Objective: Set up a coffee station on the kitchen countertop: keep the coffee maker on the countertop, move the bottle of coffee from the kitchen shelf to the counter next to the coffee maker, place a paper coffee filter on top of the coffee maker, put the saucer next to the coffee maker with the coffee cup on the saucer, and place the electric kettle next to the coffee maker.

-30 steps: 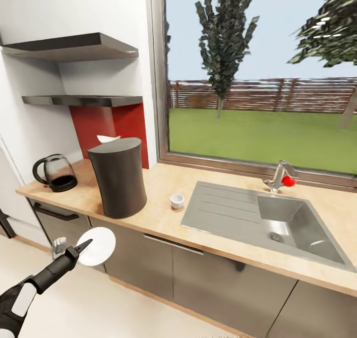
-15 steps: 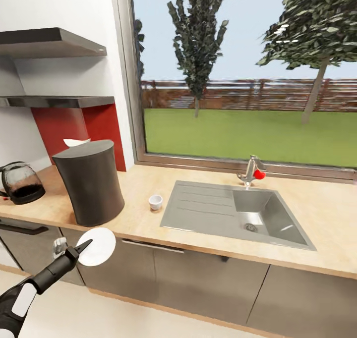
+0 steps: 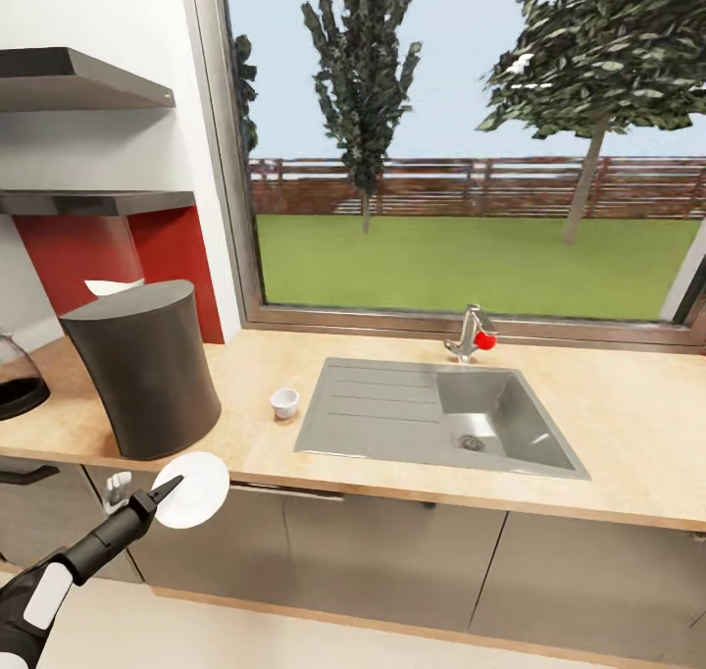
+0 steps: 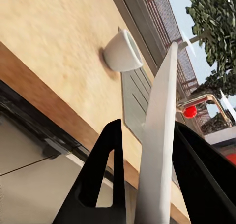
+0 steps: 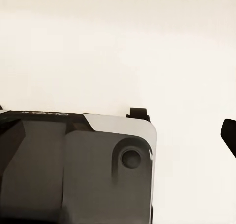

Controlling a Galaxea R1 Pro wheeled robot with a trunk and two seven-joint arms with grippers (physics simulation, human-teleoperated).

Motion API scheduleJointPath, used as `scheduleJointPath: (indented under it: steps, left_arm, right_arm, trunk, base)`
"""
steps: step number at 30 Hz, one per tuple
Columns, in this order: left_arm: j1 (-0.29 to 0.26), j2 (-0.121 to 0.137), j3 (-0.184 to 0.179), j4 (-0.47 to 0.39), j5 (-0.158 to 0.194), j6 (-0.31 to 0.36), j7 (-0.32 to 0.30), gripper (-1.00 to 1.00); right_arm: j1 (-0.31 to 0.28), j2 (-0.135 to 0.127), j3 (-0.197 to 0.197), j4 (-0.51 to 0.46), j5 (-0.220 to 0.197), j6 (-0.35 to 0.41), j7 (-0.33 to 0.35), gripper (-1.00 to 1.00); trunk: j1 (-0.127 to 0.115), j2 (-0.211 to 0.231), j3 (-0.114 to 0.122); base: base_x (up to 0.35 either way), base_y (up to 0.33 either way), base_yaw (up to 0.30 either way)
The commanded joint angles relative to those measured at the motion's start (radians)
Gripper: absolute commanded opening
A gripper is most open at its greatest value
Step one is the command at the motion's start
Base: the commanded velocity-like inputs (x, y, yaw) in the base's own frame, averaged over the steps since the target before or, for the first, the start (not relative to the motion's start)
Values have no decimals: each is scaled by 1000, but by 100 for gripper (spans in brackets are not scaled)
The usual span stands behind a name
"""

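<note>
The left hand (image 3: 162, 489) grips the saucer (image 3: 194, 488) below the table (image 3: 628, 424) edge; next, I judge, lay it beside the coffee maker (image 3: 145, 367), near the cup (image 3: 284, 403); right hand's state unclear.

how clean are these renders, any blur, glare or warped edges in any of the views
Head view: evenly lit, soft highlights in the steel sink, window frame leaning from wide-angle distortion, trees jagged. Left wrist view: the saucer edge-on in the left gripper, close and soft, the coffee cup sharper, casting a faint shadow on the countertop. Right wrist view: flat, pale, near featureless background.
</note>
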Motion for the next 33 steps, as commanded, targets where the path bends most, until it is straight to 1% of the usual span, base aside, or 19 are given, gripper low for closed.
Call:
scheduleJointPath:
  steps: [1, 4, 9, 17, 23, 26, 31, 33]
  left_arm:
    - [-2, 0, 2, 1, 4, 7, -2, -100]
    - [-2, 0, 2, 1, 5, 7, 8, -100]
    - [-2, -1, 2, 1, 7, 6, 64, -100]
    - [-2, -5, 2, 0, 8, 5, 70, -100]
    - [-2, -12, 3, -10, 9, 4, 96, -100]
    - [-3, -22, 5, -13, 10, 4, 130, -100]
    - [-11, -43, 6, -17, 21, 4, 226, -100]
    - [-14, -48, 6, -17, 22, 4, 248, -100]
  right_arm:
    - [-1, -1, 7, 0, -7, 0, 3, 100]
    - [-1, 0, 7, 0, -7, 0, 3, 100]
    - [-1, 0, 7, 0, -7, 1, 3, 100]
    - [-1, 0, 7, 0, -7, 1, 3, 100]
    - [-1, 0, 8, 1, -7, 1, 3, 100]
    - [-1, 0, 8, 1, -7, 1, 3, 100]
    - [-1, 1, 8, 1, -7, 1, 3, 100]
    - [-1, 1, 8, 1, -7, 1, 3, 100]
  trunk:
    - [1, -2, -2]
    - [1, -2, -2]
    - [1, -2, -2]
    - [1, -2, -2]
    - [1, -2, -2]
    - [1, -2, -2]
    - [1, -2, -2]
    - [1, -2, -2]
  base:
    - [0, 0, -1]
    - [0, -30, 0]
    - [0, -219, 0]
    - [136, -225, 0]
    - [54, -43, 0]
    - [5, -4, 0]
    - [1, 0, 0]
    - [0, 0, 0]
